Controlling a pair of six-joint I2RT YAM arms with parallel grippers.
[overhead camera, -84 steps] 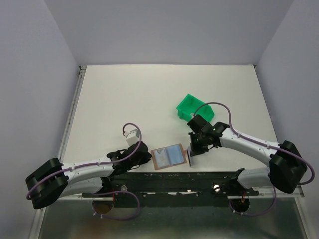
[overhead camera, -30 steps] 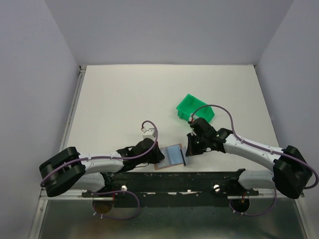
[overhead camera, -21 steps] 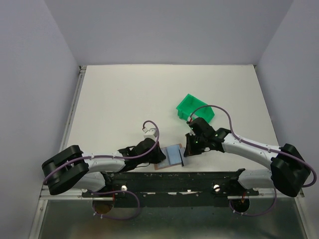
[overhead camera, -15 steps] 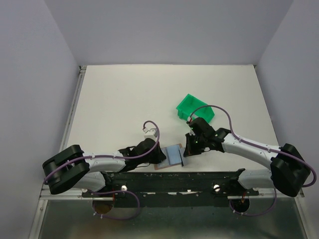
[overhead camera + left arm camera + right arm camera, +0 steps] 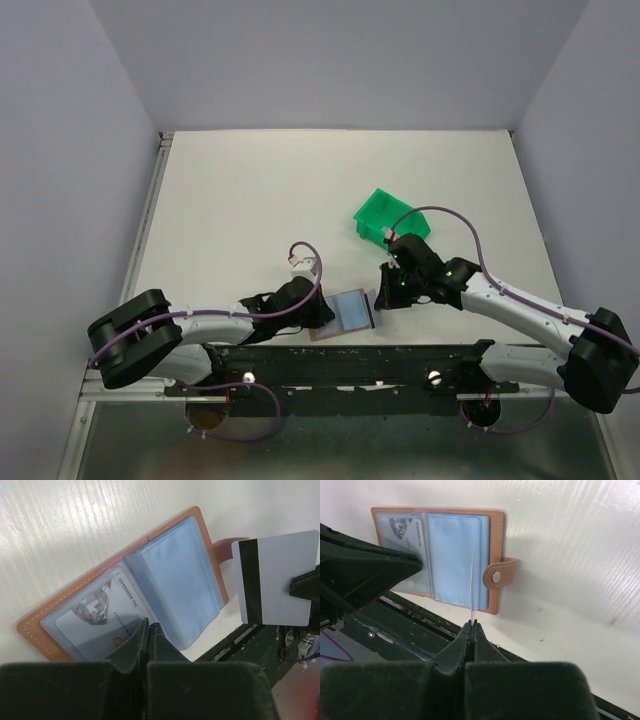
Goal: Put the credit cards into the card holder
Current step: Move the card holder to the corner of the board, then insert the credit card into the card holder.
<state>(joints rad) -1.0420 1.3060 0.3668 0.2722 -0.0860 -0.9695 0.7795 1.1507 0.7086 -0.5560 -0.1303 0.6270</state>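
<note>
The tan-brown card holder (image 5: 342, 311) lies open at the table's near edge, its pale blue sleeves (image 5: 175, 580) showing; it also shows in the right wrist view (image 5: 455, 555). One grey card (image 5: 100, 615) sits in its left sleeve. My left gripper (image 5: 148, 626) is shut, its tips resting on that left page (image 5: 322, 312). My right gripper (image 5: 471, 624) is shut on a white card with a black stripe (image 5: 277, 577). It holds the card on edge (image 5: 471, 580) just right of the holder, near the snap tab (image 5: 496, 575).
A green plastic bin (image 5: 392, 218) stands behind the right gripper (image 5: 384, 296). The black mounting rail (image 5: 400, 360) runs along the table's near edge just below the holder. Grey walls close in the table on three sides.
My left arm has swung right and set its shut tips on the holder's left page. The right gripper, with the card, came close to the holder's right edge, then eased slightly right.
</note>
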